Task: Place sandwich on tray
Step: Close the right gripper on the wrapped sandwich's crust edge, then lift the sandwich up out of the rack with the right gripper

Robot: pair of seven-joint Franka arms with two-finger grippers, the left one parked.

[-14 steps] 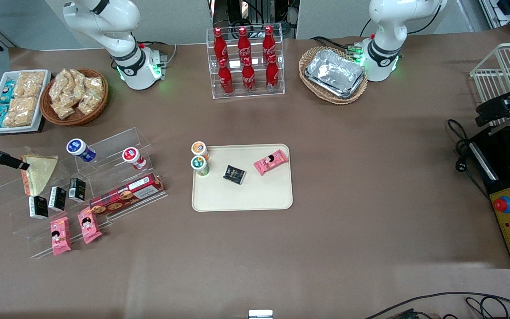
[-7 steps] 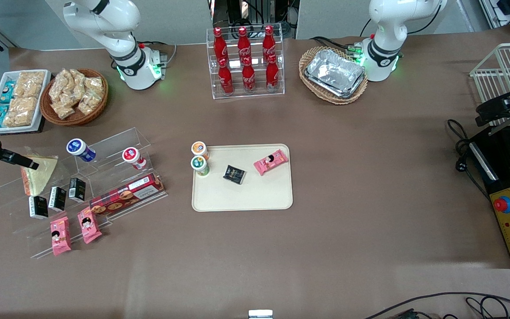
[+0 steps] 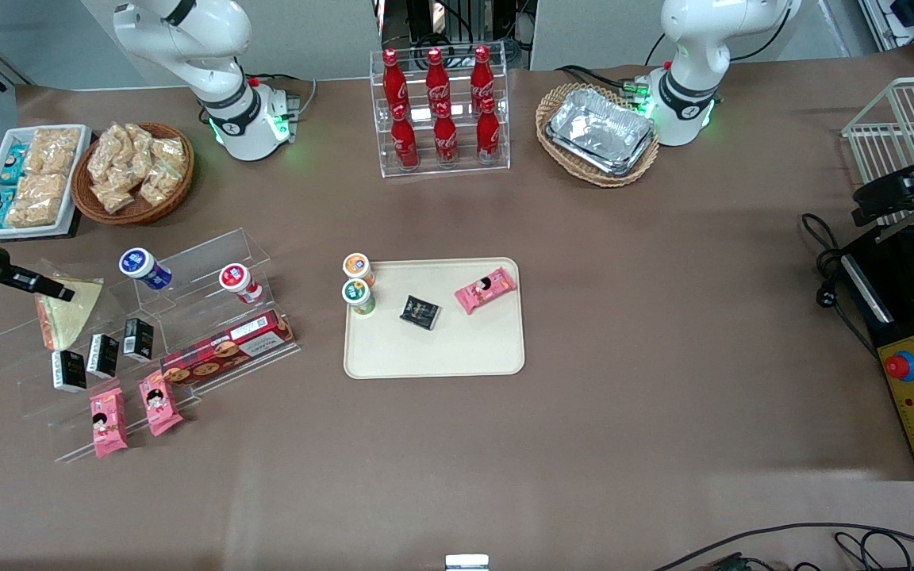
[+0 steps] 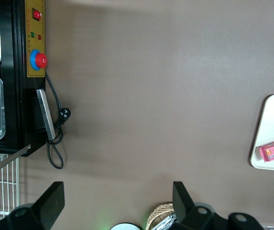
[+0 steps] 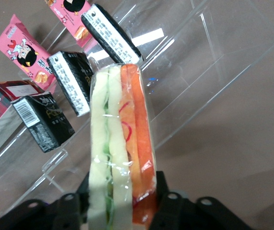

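- We find the end effector [image 3: 56, 294] at the far left edge of the front frame, reaching in at the top tier of the clear acrylic stand [image 3: 147, 333], toward the working arm's end of the surface [image 3: 663, 317].
- In the wrist frame the sandwich [image 5: 122, 143] stands between the two fingers [image 5: 163, 196], cream bread on one flank, orange-red layer on the other, and both fingers are still closing: the end effector is not yet clenched on the sandwich.
- In the front frame the sandwich [image 3: 67, 316] runs from the fingertips down toward the camera, its point aimed at the black cartons [image 3: 100, 355] on the next tier.
- It is still resting on the stand.
- The tray [image 3: 435, 353] lies mid-frame, well apart from the sandwich, carrying a pink snack packet [image 3: 486, 289], a small black packet [image 3: 420, 312] and two round cups [image 3: 357, 284] at its edge.
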